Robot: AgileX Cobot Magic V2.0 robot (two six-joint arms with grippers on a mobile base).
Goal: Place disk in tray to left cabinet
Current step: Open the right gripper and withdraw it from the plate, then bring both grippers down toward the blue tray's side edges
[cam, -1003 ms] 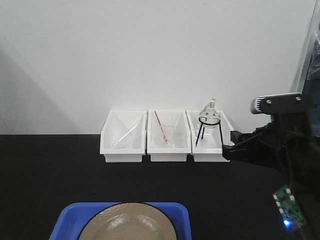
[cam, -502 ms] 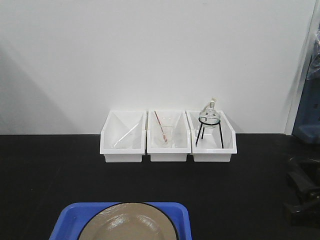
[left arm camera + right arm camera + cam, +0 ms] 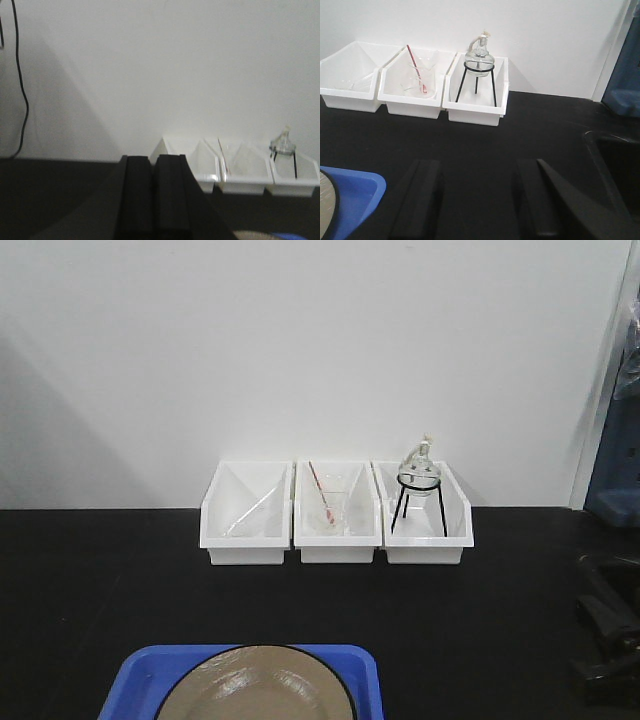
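Observation:
The tan disk [image 3: 255, 688] with its thin black rim lies in the blue tray [image 3: 130, 680] at the near edge of the black table. The right wrist view shows the tray's corner [image 3: 355, 195] and a sliver of the disk [image 3: 324, 205] at lower left. My right gripper [image 3: 477, 165] is open and empty, well above the table to the right of the tray. My left gripper [image 3: 153, 160] is shut and empty, pointing toward the white bins. The left cabinet is out of view.
Three white bins [image 3: 336, 512] stand in a row against the white wall; the middle one holds a beaker with a red rod [image 3: 417, 75], the right one a round flask on a black tripod [image 3: 479, 65]. Dark parts of the right arm [image 3: 605, 640] sit at the right edge.
The right arm has moved over to the right edge of the front view. Tray, disk and bins have not moved.

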